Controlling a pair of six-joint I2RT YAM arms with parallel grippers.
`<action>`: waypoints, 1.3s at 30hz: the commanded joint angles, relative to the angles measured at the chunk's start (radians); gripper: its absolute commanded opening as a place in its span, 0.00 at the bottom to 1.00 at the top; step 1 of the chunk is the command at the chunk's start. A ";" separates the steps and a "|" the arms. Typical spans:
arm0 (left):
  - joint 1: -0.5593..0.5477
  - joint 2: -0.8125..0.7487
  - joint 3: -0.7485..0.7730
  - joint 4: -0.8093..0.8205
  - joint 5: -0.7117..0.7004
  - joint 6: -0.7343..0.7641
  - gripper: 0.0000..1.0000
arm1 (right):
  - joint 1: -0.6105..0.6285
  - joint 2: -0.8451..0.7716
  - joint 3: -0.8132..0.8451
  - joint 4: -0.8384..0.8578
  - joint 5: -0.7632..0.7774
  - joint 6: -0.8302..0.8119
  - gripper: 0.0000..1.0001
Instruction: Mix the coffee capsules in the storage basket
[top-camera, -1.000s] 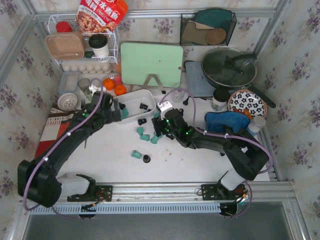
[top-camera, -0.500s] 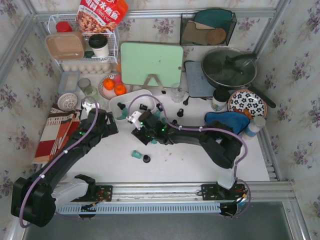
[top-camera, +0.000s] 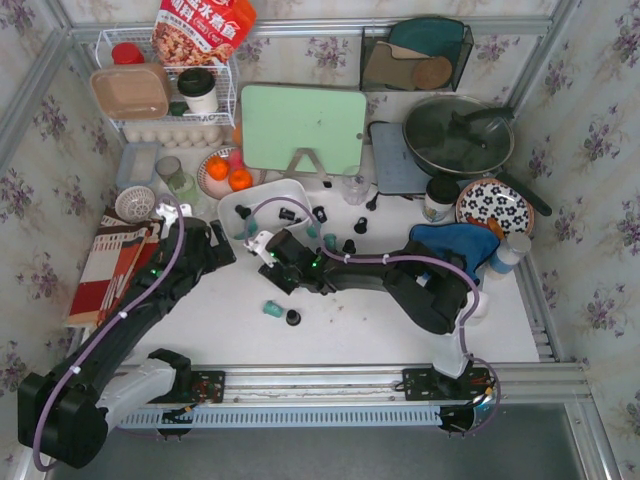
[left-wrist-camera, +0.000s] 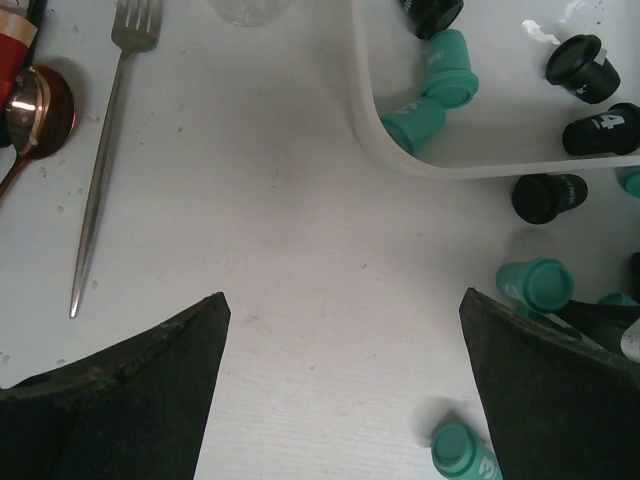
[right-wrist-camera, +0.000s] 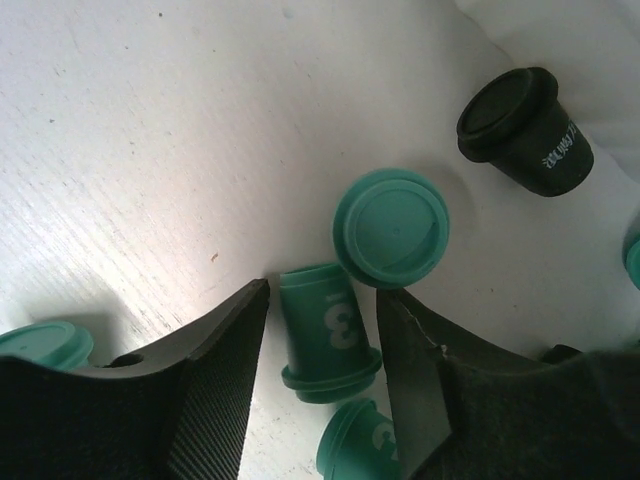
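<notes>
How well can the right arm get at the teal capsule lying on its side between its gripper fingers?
Probably yes: the right gripper is open astride the teal capsule, nothing between them. A second teal capsule close beside it might get nudged.

Bare worktop (left-wrist-camera: 290, 230) is lying open ahead of the left end effector (left-wrist-camera: 340, 300) — fork (left-wrist-camera: 100, 170), storage basket (left-wrist-camera: 480, 170) and coffee capsules (left-wrist-camera: 535, 285) are bordering it.
</notes>
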 joint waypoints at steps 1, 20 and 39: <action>0.001 -0.015 -0.004 -0.001 0.004 -0.015 1.00 | -0.001 -0.003 -0.017 -0.077 0.039 0.005 0.52; 0.001 -0.031 -0.016 -0.004 -0.030 -0.029 1.00 | -0.017 -0.165 0.070 0.017 -0.009 0.092 0.31; 0.001 -0.076 -0.025 -0.013 -0.051 -0.034 1.00 | -0.178 0.212 0.461 0.125 0.174 0.348 0.41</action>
